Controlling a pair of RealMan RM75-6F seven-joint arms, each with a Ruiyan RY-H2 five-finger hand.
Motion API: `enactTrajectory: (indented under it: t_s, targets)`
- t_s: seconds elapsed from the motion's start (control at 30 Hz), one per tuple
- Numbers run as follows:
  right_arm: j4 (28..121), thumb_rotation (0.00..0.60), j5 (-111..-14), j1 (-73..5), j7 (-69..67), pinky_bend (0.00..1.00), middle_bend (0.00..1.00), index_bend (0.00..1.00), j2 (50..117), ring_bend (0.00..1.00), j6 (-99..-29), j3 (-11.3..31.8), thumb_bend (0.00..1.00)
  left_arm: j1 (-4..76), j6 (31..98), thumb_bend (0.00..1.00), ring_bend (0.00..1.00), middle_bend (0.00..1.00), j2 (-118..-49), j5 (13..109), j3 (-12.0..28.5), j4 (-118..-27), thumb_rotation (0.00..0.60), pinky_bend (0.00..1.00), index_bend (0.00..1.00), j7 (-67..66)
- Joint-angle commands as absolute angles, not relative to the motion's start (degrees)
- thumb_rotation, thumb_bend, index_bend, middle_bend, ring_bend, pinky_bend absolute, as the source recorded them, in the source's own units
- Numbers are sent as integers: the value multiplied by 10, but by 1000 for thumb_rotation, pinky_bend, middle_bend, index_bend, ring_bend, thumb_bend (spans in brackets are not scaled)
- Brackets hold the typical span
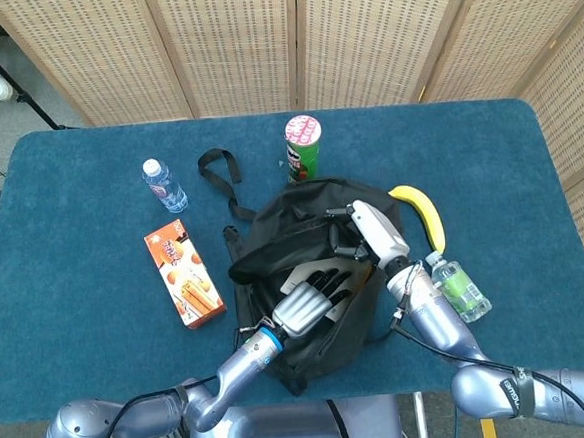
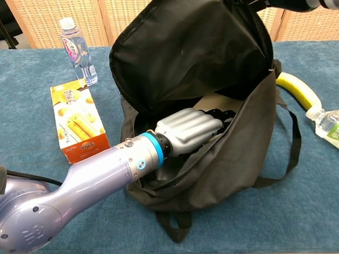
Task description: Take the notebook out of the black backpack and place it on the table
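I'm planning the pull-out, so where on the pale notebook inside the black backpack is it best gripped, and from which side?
Probably its near edge, reached through the mouth of the black fabric backpack, as the silver left hand does. The pale notebook lies flat inside, mostly hidden, while the right hand lifts the flap, leaving that opening the only way in.

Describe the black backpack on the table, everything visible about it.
The black backpack is soft, matte fabric, lying on the blue table with its zippered top pulled wide open. The right hand holds the upper flap raised; the left hand reaches inside, over a pale notebook. Loose straps trail toward the chip can and the front edge.
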State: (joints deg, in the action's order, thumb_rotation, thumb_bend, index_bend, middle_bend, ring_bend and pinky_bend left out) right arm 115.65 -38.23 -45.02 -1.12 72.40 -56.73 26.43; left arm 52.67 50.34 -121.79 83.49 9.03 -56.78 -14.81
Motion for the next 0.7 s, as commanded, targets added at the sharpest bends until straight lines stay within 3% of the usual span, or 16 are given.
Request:
enactTrajectory:
  t_s: [0.03,0.17,0.37,0.7]
  targets:
    - [1155,600,-386,-449,-15,380,625,680,721,531,-566,263,543,525,518,733,181,217,-1224,841,88,-560,600,301,422,-150]
    - [1150,600,-389,-449,-20,380,625,679,718,530,-566,261,543,524,537,734,284,337,-1229,854,82,-546,600,384,572,-140]
    - [1129,600,-401,-444,-32,380,625,679,716,530,-562,254,543,513,594,728,370,451,-1230,892,63,-528,600,444,695,-87]
    - [1097,600,-413,-434,-53,380,625,680,707,530,-558,251,543,472,671,723,395,487,-1185,927,27,-559,600,459,731,18]
